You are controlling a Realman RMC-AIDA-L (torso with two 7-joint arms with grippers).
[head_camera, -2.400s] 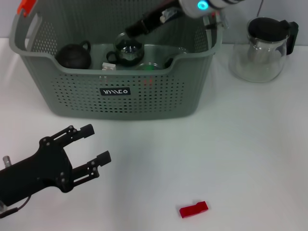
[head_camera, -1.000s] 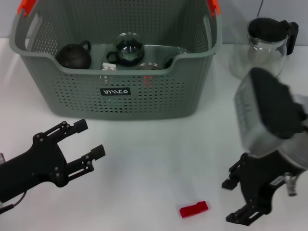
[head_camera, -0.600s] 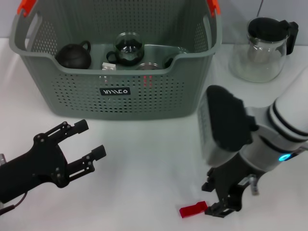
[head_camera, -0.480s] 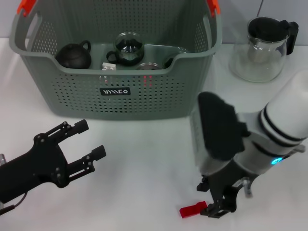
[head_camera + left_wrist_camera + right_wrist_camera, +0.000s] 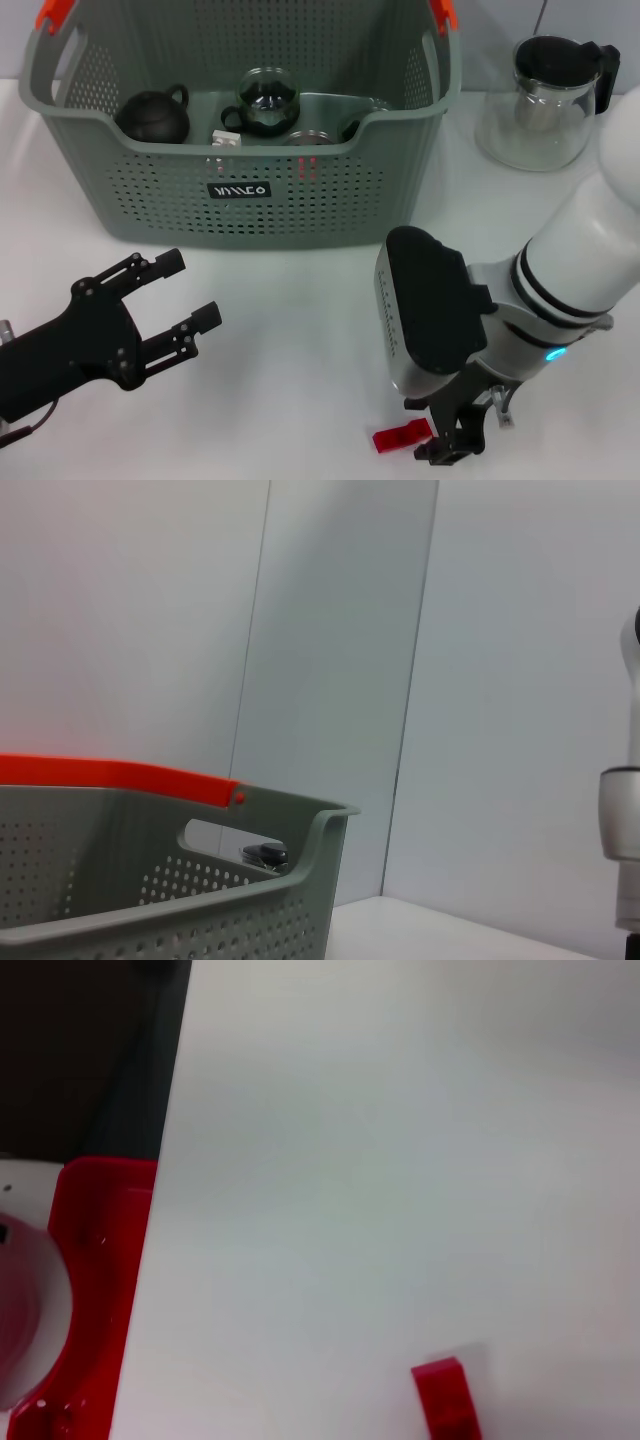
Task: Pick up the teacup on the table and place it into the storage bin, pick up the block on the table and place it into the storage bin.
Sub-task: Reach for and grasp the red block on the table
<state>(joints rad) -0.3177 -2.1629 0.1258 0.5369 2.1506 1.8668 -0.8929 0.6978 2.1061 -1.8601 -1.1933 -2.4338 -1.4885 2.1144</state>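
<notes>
Nearest to me, at the front edge of the white table (image 5: 300,300), the right gripper (image 5: 452,437) is down low over the small red block (image 5: 401,436). Its dark fingers stand on either side of the block's right end, spread apart, and the block lies flat on the table with nothing clamping it. The right wrist view shows the block (image 5: 447,1398) lying on bare white tabletop too.

Off to the left, a little farther back, the left gripper (image 5: 185,300) hangs above the table with its two black fingers wide apart, holding nothing, well away from the block.

Behind both arms sits the storage bin (image 5: 250,190), grey-green and perforated, with orange handle clips and a small black label on its front wall. Inside it I see a dark round teapot (image 5: 152,116) at the left and a glass teacup (image 5: 266,104) near the middle.

Farthest back on the right, outside the bin, stands a glass pot with a black lid (image 5: 548,102).
</notes>
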